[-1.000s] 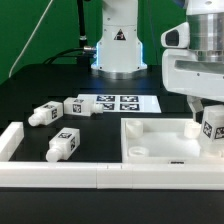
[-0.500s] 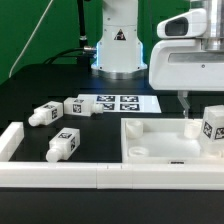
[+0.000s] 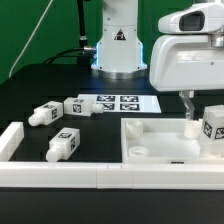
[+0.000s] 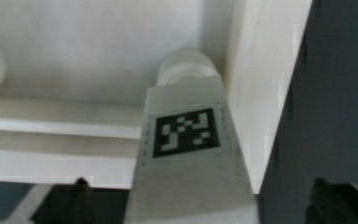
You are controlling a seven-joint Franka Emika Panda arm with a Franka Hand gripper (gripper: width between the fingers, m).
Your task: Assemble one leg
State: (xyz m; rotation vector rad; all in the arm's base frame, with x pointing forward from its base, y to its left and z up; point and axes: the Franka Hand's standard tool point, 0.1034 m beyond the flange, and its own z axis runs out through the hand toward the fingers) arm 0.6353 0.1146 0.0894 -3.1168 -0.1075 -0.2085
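Note:
One leg, a stubby white post with a square tag, stands upright in the corner of the large white tray piece at the exterior view's right. My gripper hangs just above it, open, with a finger beside the leg's top. In the wrist view the leg lies between my two dark fingertips, with a gap on each side of it; the gripper holds nothing. Three more legs lie loose on the black table: one, a second and a third.
The marker board lies flat behind the tray piece. A white L-shaped rail runs along the front edge and up the exterior view's left side. The robot's base stands at the back.
My gripper has risen a little and moved a little to the side. The leg stays standing in the tray corner.

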